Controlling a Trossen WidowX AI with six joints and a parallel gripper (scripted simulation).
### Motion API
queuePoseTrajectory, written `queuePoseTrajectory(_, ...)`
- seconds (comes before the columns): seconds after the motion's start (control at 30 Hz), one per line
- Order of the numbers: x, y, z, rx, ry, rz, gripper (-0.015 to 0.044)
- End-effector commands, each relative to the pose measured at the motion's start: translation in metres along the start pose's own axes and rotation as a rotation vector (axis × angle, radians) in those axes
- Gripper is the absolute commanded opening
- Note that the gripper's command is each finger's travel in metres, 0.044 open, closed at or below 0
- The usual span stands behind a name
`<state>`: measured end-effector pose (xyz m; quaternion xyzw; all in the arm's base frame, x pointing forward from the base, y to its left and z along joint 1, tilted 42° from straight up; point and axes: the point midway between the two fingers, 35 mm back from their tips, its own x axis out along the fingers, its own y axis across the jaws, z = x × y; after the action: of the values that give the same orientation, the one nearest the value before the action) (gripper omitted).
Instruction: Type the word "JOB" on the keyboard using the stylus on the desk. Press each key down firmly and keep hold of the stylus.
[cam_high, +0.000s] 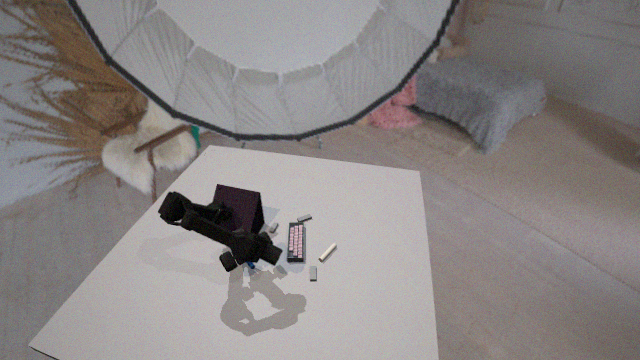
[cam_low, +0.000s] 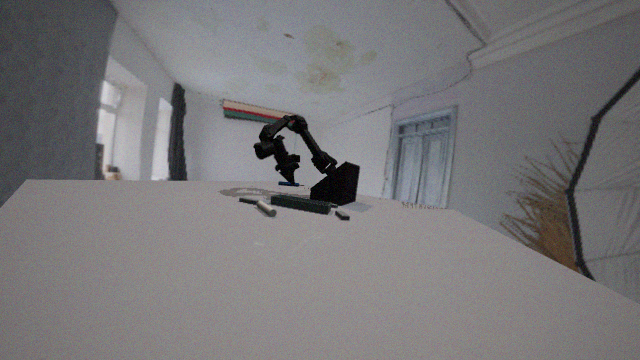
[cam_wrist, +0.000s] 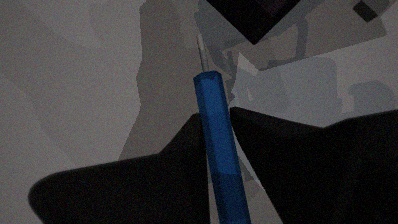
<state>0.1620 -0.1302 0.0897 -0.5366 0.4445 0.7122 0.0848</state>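
Note:
The blue stylus (cam_high: 251, 265) (cam_low: 285, 183) (cam_wrist: 215, 140) is between the fingers of my gripper (cam_wrist: 215, 117) (cam_low: 292, 182). The gripper is shut on its barrel. In the wrist view its thin grey tip points up and slightly left, past the fingertips. In the exterior view the stylus lies roughly level, a little above the table. The keyboard (cam_high: 296, 242) (cam_low: 300, 204), dark with pink keys, lies to the right of the gripper in the top view. Its key letters are too small to read. In the top view the arm hides the fingers and part of the stylus.
A dark box (cam_high: 247, 205) (cam_low: 336, 185) stands at the arm's base. A cream cylinder (cam_high: 328, 252) (cam_low: 266, 208) lies right of the keyboard in the top view. Small grey blocks lie near the keyboard: one (cam_high: 304, 218) behind, one (cam_high: 313, 273) in front, one (cam_high: 274, 227) to its left.

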Motion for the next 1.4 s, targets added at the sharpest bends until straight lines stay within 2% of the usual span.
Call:
queuePoseTrajectory(0.0,-0.004,0.0,0.003,0.004,-0.003,-0.003,0.0)
queuePoseTrajectory(0.13,-0.002,-0.003,0.001,0.049,-0.004,-0.009,0.0)
queuePoseTrajectory(0.63,-0.007,-0.032,-0.003,0.542,-0.057,-0.088,0.0)
queuePoseTrajectory(1.37,-0.015,-0.076,-0.005,1.255,-0.214,-0.144,0.0)
